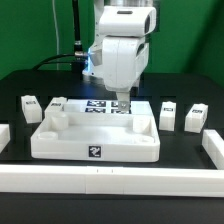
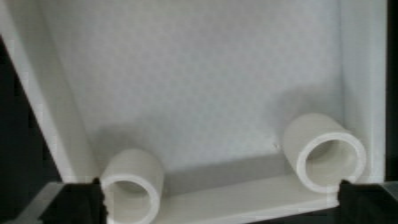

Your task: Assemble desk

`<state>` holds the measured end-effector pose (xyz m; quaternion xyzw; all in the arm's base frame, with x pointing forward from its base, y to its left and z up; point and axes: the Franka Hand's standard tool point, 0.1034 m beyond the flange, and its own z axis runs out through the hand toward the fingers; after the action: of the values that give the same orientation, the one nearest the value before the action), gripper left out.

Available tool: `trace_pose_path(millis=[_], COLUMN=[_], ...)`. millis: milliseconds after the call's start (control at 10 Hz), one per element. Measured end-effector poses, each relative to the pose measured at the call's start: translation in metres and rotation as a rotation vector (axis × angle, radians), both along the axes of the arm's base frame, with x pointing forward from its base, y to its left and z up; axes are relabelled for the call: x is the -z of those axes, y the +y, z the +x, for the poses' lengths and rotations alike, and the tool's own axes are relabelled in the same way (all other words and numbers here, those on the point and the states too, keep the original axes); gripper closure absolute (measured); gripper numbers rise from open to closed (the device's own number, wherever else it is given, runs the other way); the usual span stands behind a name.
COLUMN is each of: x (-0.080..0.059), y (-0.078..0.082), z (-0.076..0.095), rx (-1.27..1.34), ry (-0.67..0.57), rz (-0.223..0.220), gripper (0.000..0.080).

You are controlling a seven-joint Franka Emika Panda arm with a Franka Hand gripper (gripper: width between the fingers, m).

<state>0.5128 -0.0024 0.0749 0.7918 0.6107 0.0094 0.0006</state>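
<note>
At frame centre the gripper [image 1: 121, 104] is held wide open above the inside of the tabletop [image 1: 130, 148] near its right end, seemingly for grasping.

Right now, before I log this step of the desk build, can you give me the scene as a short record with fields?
gripper: open, empty, over the tabletop's inside, near its right end
tabletop: flat on the table, rim up, tag on its near wall
sockets: four round ones inside the tabletop, all empty
legs: four, loose; two at the exterior view's left, two at its right
marker board: just behind the tabletop
border rail: along the near edge
</note>
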Motion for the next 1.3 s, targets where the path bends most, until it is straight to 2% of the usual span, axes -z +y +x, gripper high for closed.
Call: trace_pose_path(millis=[100, 200, 400, 500, 700, 900, 1000, 1100, 1300], x=[0.008, 0.017, 0.037, 0.047, 0.055, 0.057, 0.057, 0.058, 0.058], y=[-0.005, -0.008, -0.017, -0.015, -0.011, -0.005, -0.004, -0.005, -0.005], z=[-0.010, -0.028, -0.048, -0.055, -0.059, -0.059, -0.059, -0.059, -0.060], rx=[-0.100, -0.140, -0.187, -0.185, -0.143, -0.091, -0.081, -0.079, -0.078], ry=[-0.082, -0.120, -0.121, -0.099, -0.081, -0.073, -0.071, -0.071, -0.069], rz=[0.002, 0.001, 0.004, 0.011, 0.019, 0.024, 0.024, 0.024, 0.025], gripper=[0.0150, 0.0150, 0.0150, 0.0150, 0.0150, 0.0150, 0.0272, 0.0272, 0.0549])
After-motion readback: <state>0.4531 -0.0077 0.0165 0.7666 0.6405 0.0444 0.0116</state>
